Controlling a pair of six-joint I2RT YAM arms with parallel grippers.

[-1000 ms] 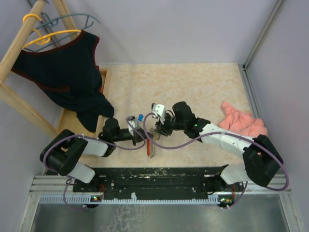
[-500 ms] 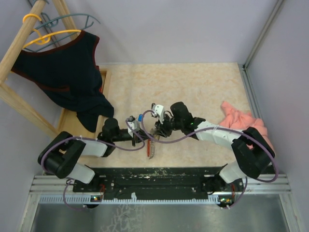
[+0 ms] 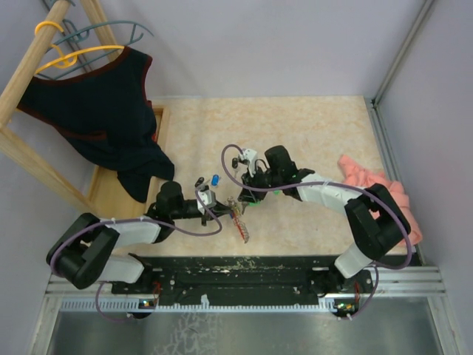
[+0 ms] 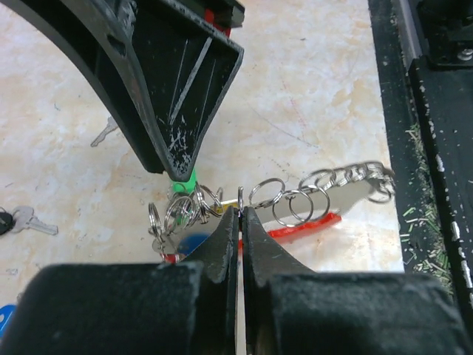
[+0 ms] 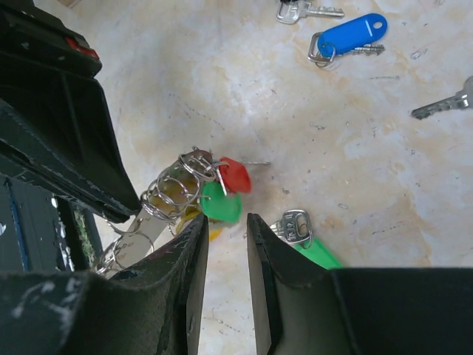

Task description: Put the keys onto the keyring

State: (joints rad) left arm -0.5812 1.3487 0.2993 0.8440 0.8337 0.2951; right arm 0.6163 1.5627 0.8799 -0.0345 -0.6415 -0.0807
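Keyring [image 4: 307,223]: red curved band, chain of linked silver rings.

Overhead view: bright, even light from above. Pale tabletop [image 3: 310,133] carries no hard shadows, only soft grey smudges under the arms. Straight edges bow slightly toward the corners.

Left wrist view: left hand [image 4: 240,213] sits close to the lens, dark and soft-edged. Keyring [image 4: 307,224] is in sharp focus, with small glints on its metal loops.

Right wrist view: right hand [image 5: 225,220] is dark and a little blurred. Keys [image 5: 351,33] are crisp, with short faint shadows beside them.
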